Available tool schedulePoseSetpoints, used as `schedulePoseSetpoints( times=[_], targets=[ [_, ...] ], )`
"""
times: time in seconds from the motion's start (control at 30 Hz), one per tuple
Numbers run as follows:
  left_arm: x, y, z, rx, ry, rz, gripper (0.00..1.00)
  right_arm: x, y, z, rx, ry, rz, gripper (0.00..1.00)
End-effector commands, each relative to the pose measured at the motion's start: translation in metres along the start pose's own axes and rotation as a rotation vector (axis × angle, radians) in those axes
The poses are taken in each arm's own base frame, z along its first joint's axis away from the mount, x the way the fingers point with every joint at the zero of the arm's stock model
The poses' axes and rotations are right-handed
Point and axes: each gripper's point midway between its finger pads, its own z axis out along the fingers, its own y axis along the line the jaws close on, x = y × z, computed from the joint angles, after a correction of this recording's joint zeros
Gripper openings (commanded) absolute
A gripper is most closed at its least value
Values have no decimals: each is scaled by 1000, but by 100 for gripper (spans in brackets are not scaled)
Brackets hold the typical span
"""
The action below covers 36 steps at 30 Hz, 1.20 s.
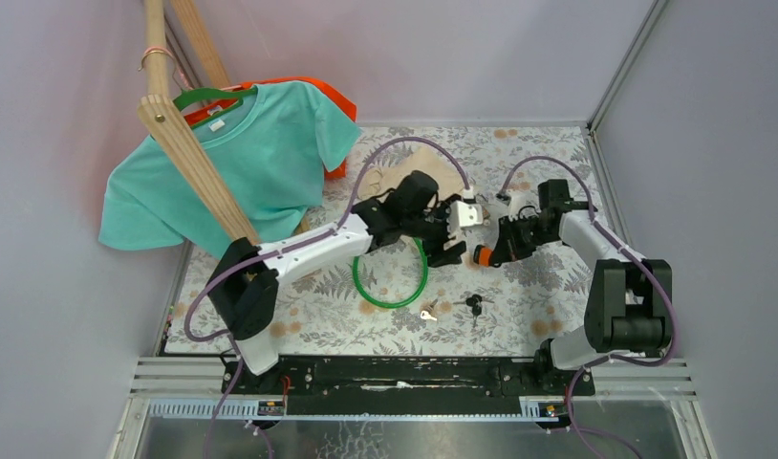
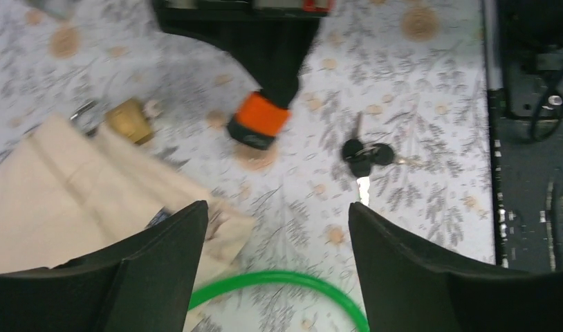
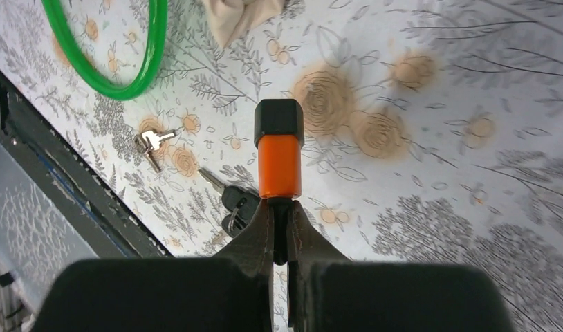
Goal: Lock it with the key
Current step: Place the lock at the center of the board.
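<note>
The floral tabletop (image 1: 548, 287) carries a green ring (image 1: 390, 306), a silver key (image 1: 429, 312) just beside it, black-headed keys (image 1: 474, 303) nearby, a beige cloth (image 1: 433, 172), and a brass padlock (image 2: 130, 120) at the cloth's edge.

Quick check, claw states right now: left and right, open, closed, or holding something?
Left claw: open, holding nothing.
Right claw: closed on the orange-and-black cylinder.
</note>
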Motion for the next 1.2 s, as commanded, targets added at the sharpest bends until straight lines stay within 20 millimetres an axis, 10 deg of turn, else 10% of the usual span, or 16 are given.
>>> schedulePoseSetpoints(
  times=[0.0, 0.3, 0.63, 1.17],
  targets=[
    [9, 27, -29, -107, 33, -11, 83, -12, 24, 11, -98, 10, -54, 5],
    [0, 87, -82, -458, 0, -181, 100, -2, 26, 40, -187, 124, -4, 15],
    [-5, 91, -104, -490, -5, -180, 100, 3, 5, 41, -95, 174, -25, 55],
    [0, 76, -125, -486, 61, -158, 100, -103, -52, 15, 287, -112, -81, 78]
  ],
)
